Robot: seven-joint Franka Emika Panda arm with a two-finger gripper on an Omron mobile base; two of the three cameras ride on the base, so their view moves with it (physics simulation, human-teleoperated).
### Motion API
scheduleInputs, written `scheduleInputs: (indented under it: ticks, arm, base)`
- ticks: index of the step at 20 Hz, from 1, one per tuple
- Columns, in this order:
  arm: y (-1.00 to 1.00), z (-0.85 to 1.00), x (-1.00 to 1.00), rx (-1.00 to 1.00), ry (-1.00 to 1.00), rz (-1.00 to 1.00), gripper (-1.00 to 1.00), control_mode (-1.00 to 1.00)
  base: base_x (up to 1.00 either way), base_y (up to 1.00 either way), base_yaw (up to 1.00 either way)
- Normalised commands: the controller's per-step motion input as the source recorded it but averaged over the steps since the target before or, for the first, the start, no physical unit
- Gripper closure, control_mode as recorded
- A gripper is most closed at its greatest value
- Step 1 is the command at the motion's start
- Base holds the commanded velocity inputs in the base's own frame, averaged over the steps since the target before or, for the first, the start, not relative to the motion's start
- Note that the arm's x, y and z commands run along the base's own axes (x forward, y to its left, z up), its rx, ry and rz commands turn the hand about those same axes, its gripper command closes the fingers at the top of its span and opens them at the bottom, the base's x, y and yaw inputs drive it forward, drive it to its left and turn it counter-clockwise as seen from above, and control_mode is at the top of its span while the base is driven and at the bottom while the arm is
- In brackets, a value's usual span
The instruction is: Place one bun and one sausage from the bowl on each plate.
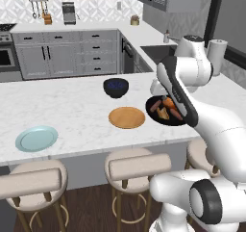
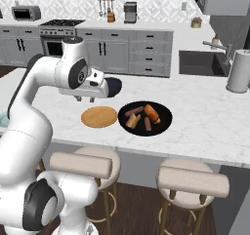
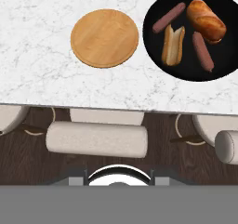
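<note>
the bowl (image 3: 191, 32) is sitting on the counter (image 3: 42, 56) just beside the wood plate (image 3: 105, 38), and it is holding all the food: two buns (image 3: 206, 19) and two sausages (image 3: 168, 17). the wood plate is lying bare. the blue-green plate (image 1: 36, 138) is lying well apart, far along the counter toward the robot's left, and is also bare. nothing is yet placed, so the task is judged to be at its start, with the first pick pending.

the gripper (image 2: 85, 99) is hanging above the counter near the wood plate, with the bowl off to one side of it. for a sound pick, the hand should be travelling over the bowl, centring on one item, and turning so the jaws are crossing its short axis. the split bun (image 3: 173, 45) is lying close between the sausages; descending on it risks nudging a neighbour. the whole bun near the rim is offering clearer access.

the fingers are apart. the gripper is holding nothing and touching nothing.
</note>
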Motion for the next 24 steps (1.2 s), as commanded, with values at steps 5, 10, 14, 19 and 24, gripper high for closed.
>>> scheduleInputs:
  ticks: [5, 10, 14, 19, 24]
  arm:
    - [0.00, 0.00, 0.00, 0.00, 0.00, 0.00, -1.00, -1.00]
    - [-0.53, -0.02, 0.19, 0.00, 0.02, 0.00, -1.00, -1.00]
    - [-0.92, 0.00, 0.60, 0.02, 0.03, 0.00, -1.00, -1.00]
    - [-0.80, -0.14, 0.46, 0.00, 0.03, 0.00, -1.00, -1.00]
    - [-0.22, -0.55, 0.43, -0.05, 0.01, 0.00, -1.00, -1.00]
  base:
    - [0.00, 0.00, 0.00]
    - [0.00, 0.00, 0.00]
    - [0.00, 0.00, 0.00]
    - [0.00, 0.00, 0.00]
    - [0.00, 0.00, 0.00]
